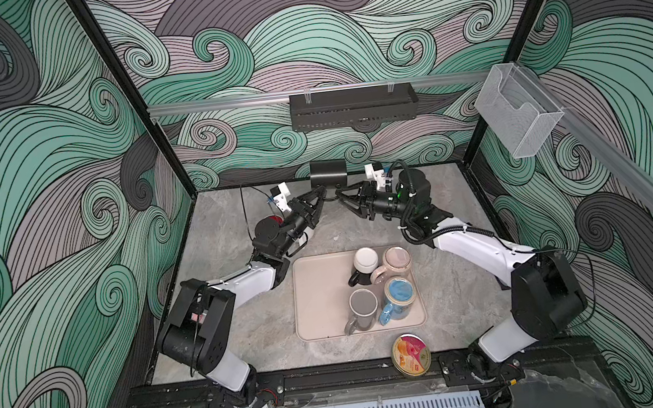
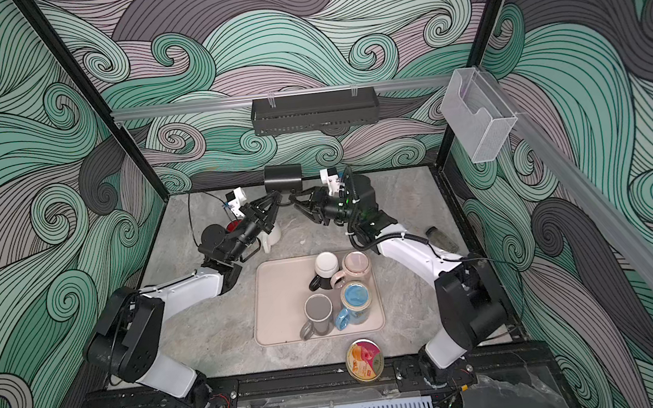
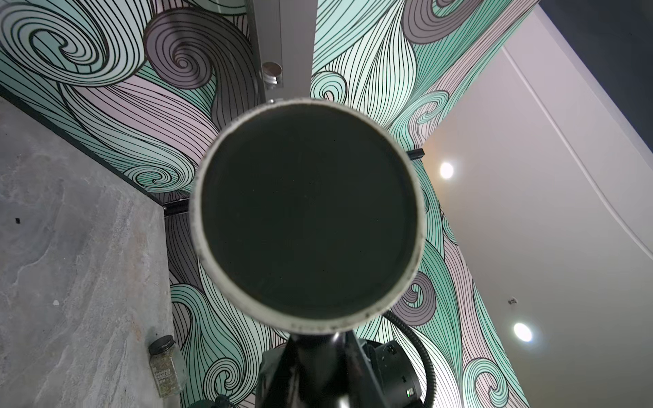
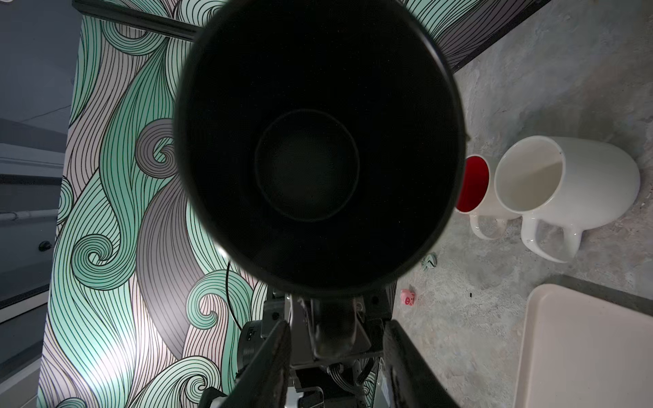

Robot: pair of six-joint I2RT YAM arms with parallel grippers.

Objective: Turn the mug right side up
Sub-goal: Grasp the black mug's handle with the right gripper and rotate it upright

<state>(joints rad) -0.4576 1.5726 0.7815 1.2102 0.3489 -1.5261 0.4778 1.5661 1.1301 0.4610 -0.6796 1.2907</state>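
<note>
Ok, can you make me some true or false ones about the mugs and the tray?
1. The black mug is up in the air. True.
2. Its mouth points straight up. False: it lies sideways, mouth toward the right arm.
3. The left jaws grip its handle. True.
4. Four mugs sit on the tray. True.
5. The tin is on the tray. False: it stands on the table, by the front edge.
6. The white mug is on the tray. False: it is on the table beside it.
</note>
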